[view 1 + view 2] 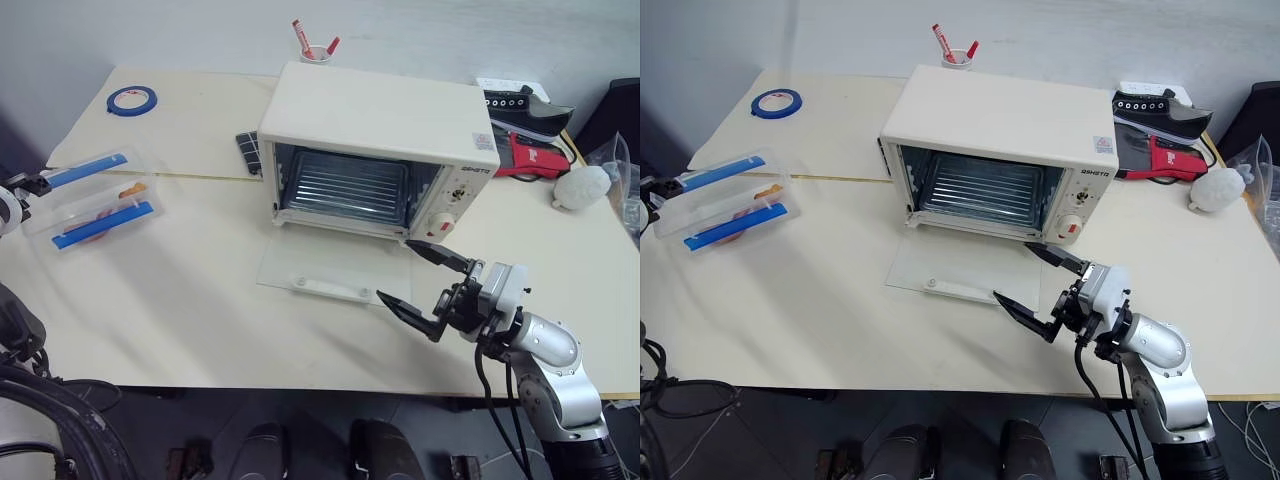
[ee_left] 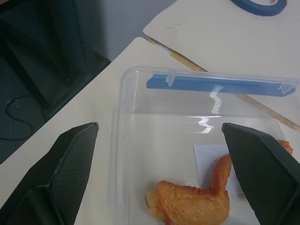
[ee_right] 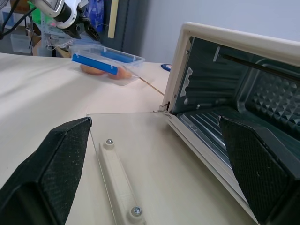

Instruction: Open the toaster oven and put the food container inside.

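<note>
Your food container (image 1: 92, 199) lay on the pale surface (image 1: 200, 310) near its left edge, well apart from the oven. It was a clear rectangular plastic box with a blue clip (image 2: 220, 85) along each long side, and through the lid you could see an orange-brown fried chicken piece (image 2: 192, 202) resting on a white paper square. No writing on it could be read.

Your left gripper (image 2: 159, 154) was at the container's end, its jaws spread wide above the box and empty; neither black finger touched the plastic.

The toaster oven (image 1: 385, 125) stood toward the middle-back of the surface, cream-white and boxy. Its glass door (image 1: 330, 268) lay dropped flat on the surface with the white bar handle (image 3: 117, 180) facing up, and the wire rack (image 1: 345, 185) showed inside. The control panel carried a short dark brand word above the knob (image 1: 440, 222), too small for you to read, beside a small red light.

Your right gripper (image 1: 425, 280) hovered in front of the oven's right front corner, jaws wide apart and empty, just beside the door.

Farther out you had a blue tape roll (image 1: 132, 100) at the back left, a cup of red-capped markers (image 1: 315, 45) behind the oven, and a black shoe (image 1: 525, 108) to the right.
</note>
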`<action>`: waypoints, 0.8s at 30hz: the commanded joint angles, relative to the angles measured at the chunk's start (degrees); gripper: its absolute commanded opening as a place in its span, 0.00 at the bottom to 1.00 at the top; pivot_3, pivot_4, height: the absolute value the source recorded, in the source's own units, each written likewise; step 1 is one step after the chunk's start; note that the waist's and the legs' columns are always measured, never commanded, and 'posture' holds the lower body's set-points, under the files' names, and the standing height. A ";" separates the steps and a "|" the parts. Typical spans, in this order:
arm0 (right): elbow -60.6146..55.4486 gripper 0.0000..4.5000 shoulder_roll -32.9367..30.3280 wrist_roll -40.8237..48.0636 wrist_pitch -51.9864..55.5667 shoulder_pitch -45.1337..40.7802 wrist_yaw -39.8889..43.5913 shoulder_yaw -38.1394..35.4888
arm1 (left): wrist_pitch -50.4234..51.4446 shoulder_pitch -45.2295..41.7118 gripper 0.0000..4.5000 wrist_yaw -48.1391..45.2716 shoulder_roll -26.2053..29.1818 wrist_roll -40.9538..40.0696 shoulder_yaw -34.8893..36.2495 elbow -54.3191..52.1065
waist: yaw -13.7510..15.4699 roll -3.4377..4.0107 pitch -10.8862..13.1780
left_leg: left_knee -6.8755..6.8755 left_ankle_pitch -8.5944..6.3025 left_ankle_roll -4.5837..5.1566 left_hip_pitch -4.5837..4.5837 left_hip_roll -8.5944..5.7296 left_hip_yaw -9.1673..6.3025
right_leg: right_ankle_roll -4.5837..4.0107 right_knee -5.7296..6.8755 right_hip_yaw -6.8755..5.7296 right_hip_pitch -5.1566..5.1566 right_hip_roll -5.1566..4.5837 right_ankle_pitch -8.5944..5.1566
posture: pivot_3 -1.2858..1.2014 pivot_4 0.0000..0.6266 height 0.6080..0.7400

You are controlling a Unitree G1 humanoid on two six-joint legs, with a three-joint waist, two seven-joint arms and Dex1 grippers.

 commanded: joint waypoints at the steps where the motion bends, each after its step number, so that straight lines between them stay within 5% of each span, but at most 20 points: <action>1: -2.06 1.00 0.45 0.18 -1.35 0.22 -0.43 -1.23 | -0.67 -0.91 0.99 0.94 0.17 0.39 0.43 0.43 | -0.04 0.00 0.00 | 0.00 0.00 0.00 0.00 -0.01 0.00 | 0.00 0.00 0.00 0.00 0.00 0.00 | 0.52 0.24 1.00; 24: -0.99 1.00 1.17 -0.61 -4.58 2.97 -0.37 -2.62 | -0.50 3.50 0.96 1.87 0.29 0.04 3.44 1.54 | -0.07 -0.01 -0.01 | 0.01 0.00 0.00 0.02 -0.02 0.01 | 0.00 0.01 0.00 0.01 0.01 0.00 | 0.52 0.24 1.00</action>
